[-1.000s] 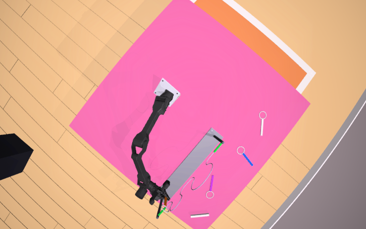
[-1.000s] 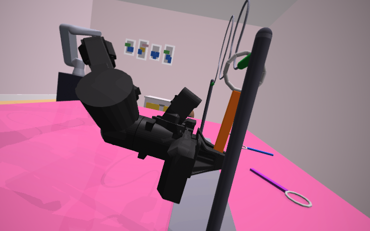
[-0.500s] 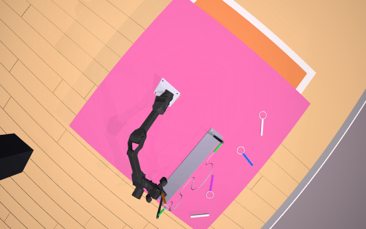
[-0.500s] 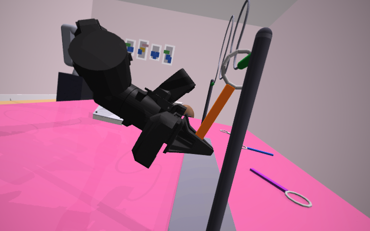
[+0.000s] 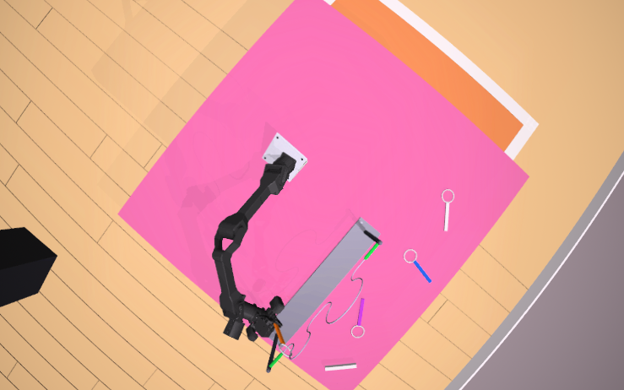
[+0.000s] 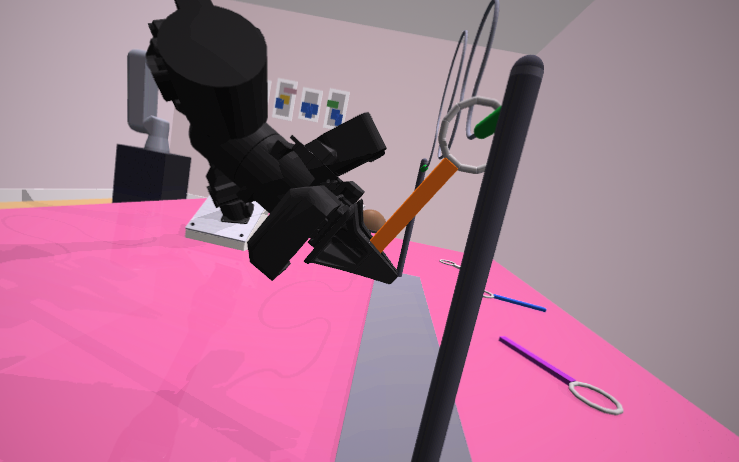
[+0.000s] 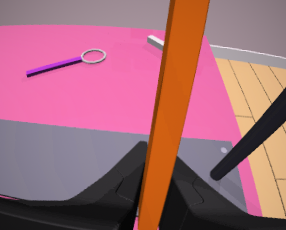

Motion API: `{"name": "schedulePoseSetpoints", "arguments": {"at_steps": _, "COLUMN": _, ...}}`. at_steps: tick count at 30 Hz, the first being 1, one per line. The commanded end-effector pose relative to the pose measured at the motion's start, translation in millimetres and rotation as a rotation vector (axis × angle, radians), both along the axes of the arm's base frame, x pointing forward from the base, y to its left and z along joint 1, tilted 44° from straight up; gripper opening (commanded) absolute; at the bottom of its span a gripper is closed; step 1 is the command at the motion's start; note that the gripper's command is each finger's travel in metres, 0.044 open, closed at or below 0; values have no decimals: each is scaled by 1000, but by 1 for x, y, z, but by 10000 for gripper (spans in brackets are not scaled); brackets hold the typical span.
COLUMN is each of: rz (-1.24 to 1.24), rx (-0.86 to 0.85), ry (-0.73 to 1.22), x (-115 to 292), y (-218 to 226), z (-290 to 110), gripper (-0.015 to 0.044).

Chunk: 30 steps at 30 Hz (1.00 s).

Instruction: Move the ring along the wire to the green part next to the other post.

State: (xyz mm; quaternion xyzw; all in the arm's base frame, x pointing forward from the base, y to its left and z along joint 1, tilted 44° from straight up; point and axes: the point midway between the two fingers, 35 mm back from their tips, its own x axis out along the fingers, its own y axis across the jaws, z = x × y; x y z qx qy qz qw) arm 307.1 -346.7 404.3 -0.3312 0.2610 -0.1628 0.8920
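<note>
My gripper (image 5: 278, 322) (image 6: 384, 262) (image 7: 150, 149) is shut on the orange handle (image 5: 279, 334) (image 6: 415, 204) (image 7: 177, 75) near its lower end. The handle slants up to the pale ring (image 6: 467, 168), tilted in the exterior view. The ring is around the wire near the inner end of the green part (image 5: 275, 360) (image 6: 486, 123) by the near post (image 5: 271, 352) (image 6: 484, 229). Whether it touches the wire cannot be told. The thin grey wire (image 6: 496, 11) loops away to the other green part (image 5: 371, 251) (image 6: 424, 167) beside the far post (image 5: 372, 236) (image 6: 411, 218). The ring is out of the wrist view.
A grey base strip (image 5: 323, 280) (image 6: 389, 344) (image 7: 65, 160) carries both posts. Beyond the wire lie a purple-handled ring (image 5: 360, 310) (image 6: 538, 361) (image 7: 55, 66), a blue-handled ring (image 5: 422, 271) (image 6: 521, 303), a white-handled ring (image 5: 446, 216) and a white bar (image 5: 340, 367).
</note>
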Motion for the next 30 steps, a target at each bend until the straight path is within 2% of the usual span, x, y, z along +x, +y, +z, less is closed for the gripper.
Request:
{"name": "schedulePoseSetpoints", "arguments": {"at_steps": 1, "rz": -4, "rx": 26, "ry": -1, "x": -1, "y": 6, "z": -4, "gripper": -150}}
{"name": "schedulePoseSetpoints", "arguments": {"at_steps": 12, "rz": -2, "rx": 170, "ry": -22, "x": 2, "y": 27, "z": -21, "gripper": -150}}
{"name": "schedulePoseSetpoints", "arguments": {"at_steps": 30, "rz": 0, "rx": 547, "ry": -82, "x": 11, "y": 81, "z": -44, "gripper": -150}}
